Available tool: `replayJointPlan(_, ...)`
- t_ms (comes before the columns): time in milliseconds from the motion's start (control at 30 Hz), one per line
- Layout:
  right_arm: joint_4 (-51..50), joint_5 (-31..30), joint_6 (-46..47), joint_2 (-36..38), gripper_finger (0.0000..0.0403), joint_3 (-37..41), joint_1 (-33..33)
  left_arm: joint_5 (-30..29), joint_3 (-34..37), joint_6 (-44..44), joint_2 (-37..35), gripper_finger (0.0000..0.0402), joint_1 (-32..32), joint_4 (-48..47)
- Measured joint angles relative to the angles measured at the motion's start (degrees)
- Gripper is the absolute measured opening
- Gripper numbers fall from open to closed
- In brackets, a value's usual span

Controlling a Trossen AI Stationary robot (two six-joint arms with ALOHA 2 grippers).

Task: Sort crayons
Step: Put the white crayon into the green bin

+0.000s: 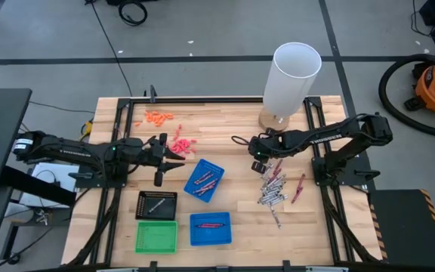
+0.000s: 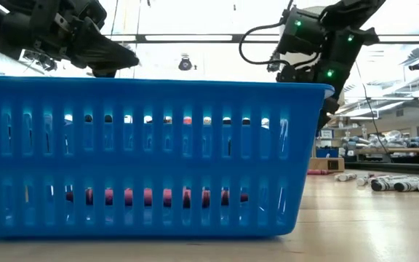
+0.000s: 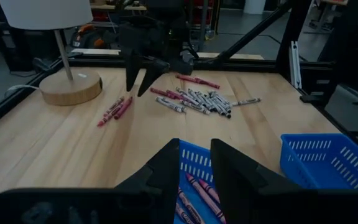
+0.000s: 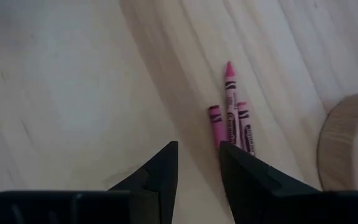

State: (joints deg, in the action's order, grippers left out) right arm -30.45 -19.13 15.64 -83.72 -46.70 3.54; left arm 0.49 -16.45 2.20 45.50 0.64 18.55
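While the right pincer [image 4: 197, 163] hangs empty, jaws a narrow gap apart, above three pink crayons [image 4: 231, 118] right of frame centre beside the lamp base [image 4: 351, 143], descend straddling one crayon only. Left pincer [image 3: 194, 163], likewise parted and empty, waits left of the blue tray [image 3: 194, 163].

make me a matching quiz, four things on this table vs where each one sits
Things:
1. lamp
2. green tray
3. black tray
4. loose crayons

Places:
A. front edge, left of a blue tray
B. back of the table, near the right arm
C. bare wood in front of the right gripper
D. just behind the green tray

Pairs: 1-B, 2-A, 3-D, 4-C
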Motion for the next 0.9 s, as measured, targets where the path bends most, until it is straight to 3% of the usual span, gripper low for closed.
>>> replayJointPlan(400,-8.31,11.52,7.23,0.00,0.0126,0.00,-2.25,0.00,0.00,0.17,0.02,0.0101,0.00,0.00)
replayJointPlan(500,-8.20,16.86,8.38,0.00,0.0126,0.00,-3.95,0.00,0.00,0.17,0.02,0.0101,0.00,0.02)
replayJointPlan(667,-11.22,22.83,18.54,0.00,0.0126,-0.42,-8.42,0.00,0.00,0.15,0.02,0.0101,0.00,0.07)
replayJointPlan(900,-13.57,22.37,36.51,-0.21,0.0124,-4.26,-18.16,0.00,0.00,0.17,0.02,0.0101,0.00,0.04)
